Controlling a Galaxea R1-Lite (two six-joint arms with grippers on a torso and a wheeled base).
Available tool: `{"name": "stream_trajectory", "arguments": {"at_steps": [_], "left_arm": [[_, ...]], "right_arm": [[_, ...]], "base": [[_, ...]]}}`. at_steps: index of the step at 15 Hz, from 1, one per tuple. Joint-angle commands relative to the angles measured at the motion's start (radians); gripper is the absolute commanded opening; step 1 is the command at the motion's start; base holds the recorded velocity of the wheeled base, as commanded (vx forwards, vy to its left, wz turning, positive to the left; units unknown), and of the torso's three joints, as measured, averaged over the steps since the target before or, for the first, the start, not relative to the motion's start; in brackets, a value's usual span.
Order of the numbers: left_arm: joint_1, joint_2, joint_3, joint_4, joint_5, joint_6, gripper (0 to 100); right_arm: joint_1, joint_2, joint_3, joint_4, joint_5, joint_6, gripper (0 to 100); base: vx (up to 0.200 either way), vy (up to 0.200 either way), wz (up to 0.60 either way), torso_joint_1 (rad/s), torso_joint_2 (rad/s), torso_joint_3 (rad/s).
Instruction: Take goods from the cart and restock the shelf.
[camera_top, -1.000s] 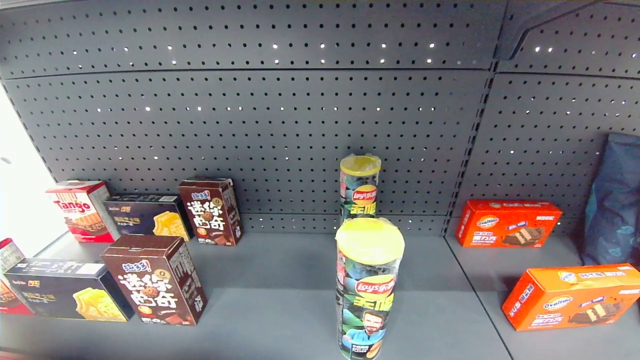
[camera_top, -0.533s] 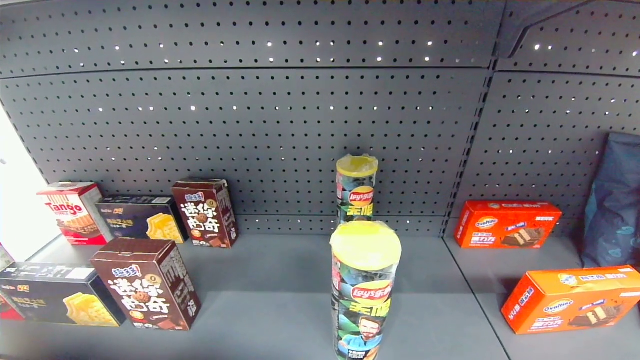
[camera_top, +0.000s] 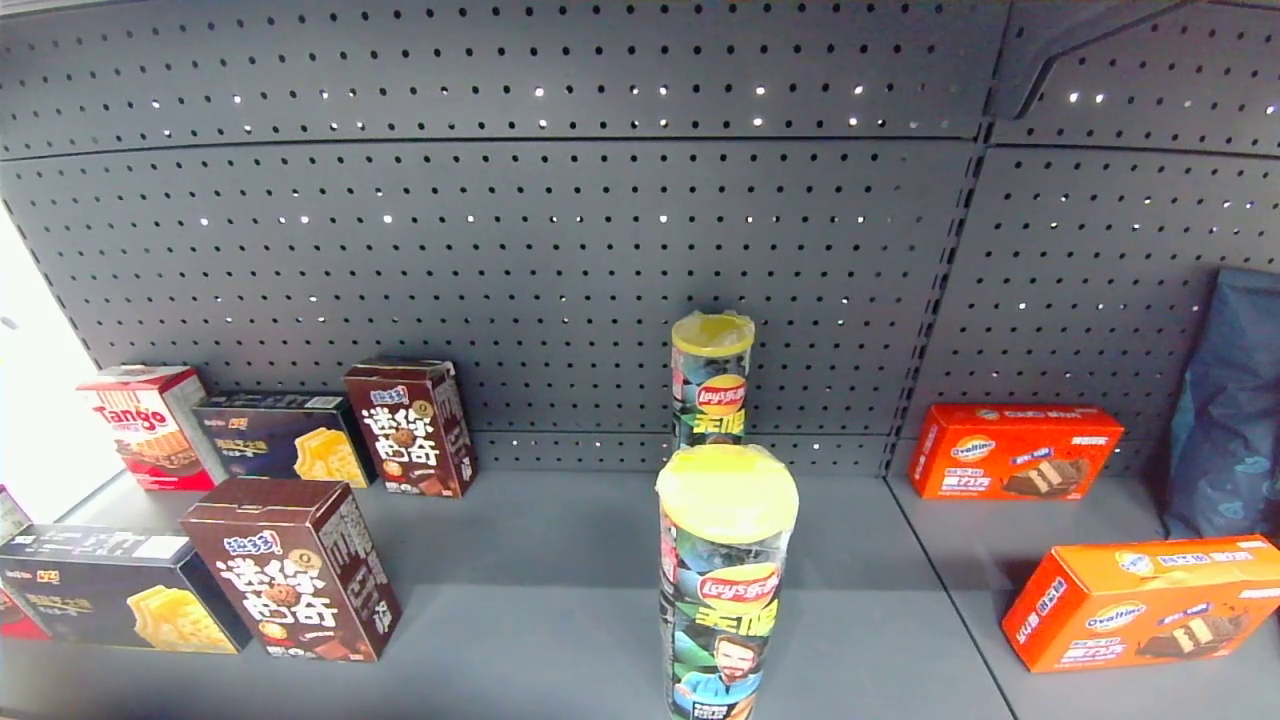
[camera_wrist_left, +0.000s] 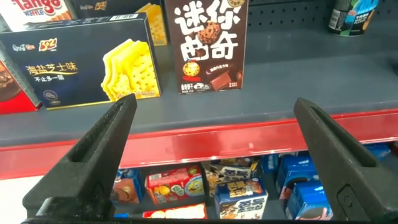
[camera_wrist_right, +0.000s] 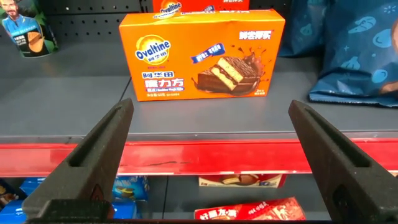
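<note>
- Gaping wide and empty, the left claw (camera_wrist_left: 216, 106) hangs level with the red lip (camera_wrist_left: 205, 144) of the shelf (camera_top: 560, 560)
- just past that lip stands a brown box (camera_wrist_left: 208, 43); a dark box (camera_wrist_left: 81, 59) sits beside it
- the right claw (camera_wrist_right: 210, 107) is also spread wide, holding nothing; it faces an orange box (camera_wrist_right: 202, 56), with a blue bag (camera_wrist_right: 357, 43) beside that box
- mid-shelf, a front can (camera_top: 725, 580) stands upright; a rear can (camera_top: 712, 380) stands behind it by the pegboard (camera_top: 500, 250)
- packets (camera_wrist_left: 242, 193) lie below the lip

both the left gripper (camera_wrist_left: 214, 155) and right gripper (camera_wrist_right: 208, 155) hang wide open.
</note>
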Motion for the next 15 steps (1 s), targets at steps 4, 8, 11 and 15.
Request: {"name": "stream_trajectory", "arguments": {"at_steps": [4, 8, 11, 15], "left_arm": [[0.0, 0.0, 0.0, 0.0, 0.008, -0.015, 100], [0.0, 0.0, 0.0, 0.0, 0.008, -0.015, 100], [0.0, 0.0, 0.0, 0.0, 0.008, -0.015, 100], [0.0, 0.0, 0.0, 0.0, 0.008, -0.015, 100]], "right_arm": [[0.001, 0.001, 0.0, 0.0, 0.0, 0.0, 100], [0.001, 0.001, 0.0, 0.0, 0.0, 0.0, 100], [0.001, 0.001, 0.0, 0.0, 0.0, -0.001, 100], [0.001, 0.001, 0.0, 0.0, 0.0, -0.001, 100]], "base": [[0.0, 0.0, 0.0, 0.0, 0.0, 0.0], [0.0, 0.0, 0.0, 0.0, 0.0, 0.0], [0.0, 0.0, 0.0, 0.0, 0.0, 0.0], [0.0, 0.0, 0.0, 0.0, 0.0, 0.0]]}}
